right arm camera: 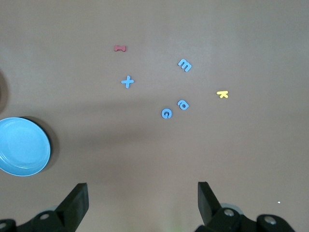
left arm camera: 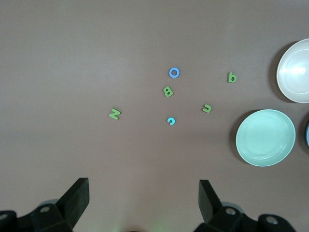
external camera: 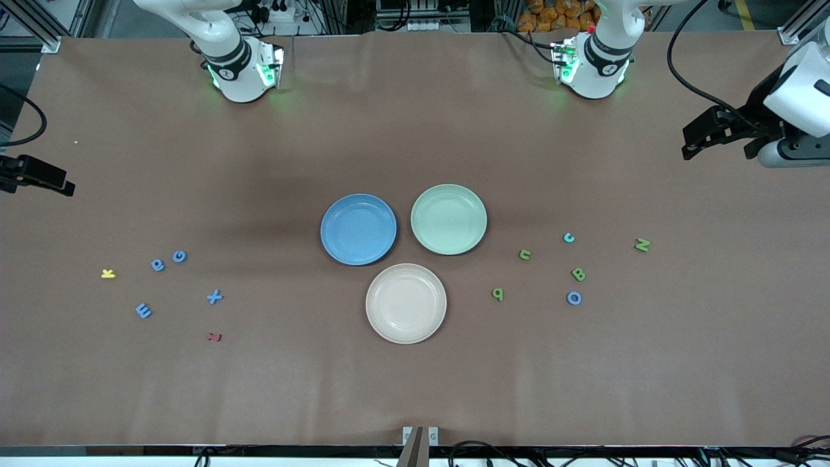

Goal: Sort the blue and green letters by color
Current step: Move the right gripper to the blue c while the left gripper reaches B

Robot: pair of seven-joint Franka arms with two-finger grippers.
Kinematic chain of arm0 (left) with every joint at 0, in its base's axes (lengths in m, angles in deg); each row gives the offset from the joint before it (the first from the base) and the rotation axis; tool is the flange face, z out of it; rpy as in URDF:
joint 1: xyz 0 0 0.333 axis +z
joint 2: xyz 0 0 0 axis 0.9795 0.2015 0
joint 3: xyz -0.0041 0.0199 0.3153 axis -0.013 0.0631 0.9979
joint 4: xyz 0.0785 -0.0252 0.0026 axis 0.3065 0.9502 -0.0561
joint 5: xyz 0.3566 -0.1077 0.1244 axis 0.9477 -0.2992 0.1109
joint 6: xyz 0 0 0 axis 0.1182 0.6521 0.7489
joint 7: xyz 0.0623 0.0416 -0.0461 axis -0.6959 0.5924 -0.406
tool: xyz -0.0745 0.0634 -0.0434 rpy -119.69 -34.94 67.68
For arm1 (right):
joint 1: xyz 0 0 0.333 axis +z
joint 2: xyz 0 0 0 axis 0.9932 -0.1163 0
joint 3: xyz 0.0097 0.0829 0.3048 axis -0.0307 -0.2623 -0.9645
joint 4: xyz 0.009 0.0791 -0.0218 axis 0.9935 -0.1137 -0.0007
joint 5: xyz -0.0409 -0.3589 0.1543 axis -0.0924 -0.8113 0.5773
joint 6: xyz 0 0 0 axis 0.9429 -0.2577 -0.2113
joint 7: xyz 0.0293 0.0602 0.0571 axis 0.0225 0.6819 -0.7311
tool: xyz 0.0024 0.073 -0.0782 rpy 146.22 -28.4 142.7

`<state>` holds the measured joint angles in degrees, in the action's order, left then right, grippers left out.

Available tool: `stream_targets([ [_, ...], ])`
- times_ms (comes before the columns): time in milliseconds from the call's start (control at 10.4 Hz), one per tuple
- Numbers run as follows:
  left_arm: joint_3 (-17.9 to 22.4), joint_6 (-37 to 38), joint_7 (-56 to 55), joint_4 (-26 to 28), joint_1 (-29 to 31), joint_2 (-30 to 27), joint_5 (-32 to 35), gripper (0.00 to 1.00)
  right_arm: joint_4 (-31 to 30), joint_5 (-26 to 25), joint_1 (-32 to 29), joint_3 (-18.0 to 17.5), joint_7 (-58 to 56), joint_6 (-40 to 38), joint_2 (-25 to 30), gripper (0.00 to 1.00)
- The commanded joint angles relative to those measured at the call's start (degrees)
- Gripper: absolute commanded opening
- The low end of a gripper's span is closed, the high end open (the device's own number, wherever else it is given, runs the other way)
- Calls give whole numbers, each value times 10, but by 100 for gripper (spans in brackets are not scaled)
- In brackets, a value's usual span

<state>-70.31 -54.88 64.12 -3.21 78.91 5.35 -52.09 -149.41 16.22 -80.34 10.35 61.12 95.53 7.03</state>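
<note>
brown paper covered the bench (external camera: 415,389), with three plates at its middle: a blue plate (external camera: 358,229), a green plate (external camera: 449,218) and a cream plate (external camera: 406,303) nearest the front camera. from the blue plate, four blue letters (external camera: 178,282) lay out at about 8 o'clock toward the right arm's end, with a yellow k (external camera: 108,274) and a dark red i (external camera: 214,336). from the green plate at 4 o'clock lay green letters (external camera: 577,274), a blue o (external camera: 574,298) and a light blue c (external camera: 569,238). the left hand (external camera: 703,139) hung over that end, the right hand (external camera: 39,178) over its own.

left wrist view: left hand (left arm camera: 144,198) fingers apart, empty; readable n, b, o, c.

right wrist view: right hand (right arm camera: 142,200) apart, empty, so it sat nearer the x, e and g.
</note>
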Motion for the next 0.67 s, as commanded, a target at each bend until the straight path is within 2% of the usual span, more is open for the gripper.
stream_targets([
  [0, -1, -6, 14, 2, 2, -2, -3, 100, -14, -1, 5, -2, 9, 13, 10, 100],
  [288, -2, -6, 13, 5, 1, 9, -7, 100, -13, -1, 4, -2, 9, 13, 9, 100],
  [576, -5, -52, 10, 67, -1, 9, -8, 100, -14, -1, 0, -2, 3, 15, 4, 100],
])
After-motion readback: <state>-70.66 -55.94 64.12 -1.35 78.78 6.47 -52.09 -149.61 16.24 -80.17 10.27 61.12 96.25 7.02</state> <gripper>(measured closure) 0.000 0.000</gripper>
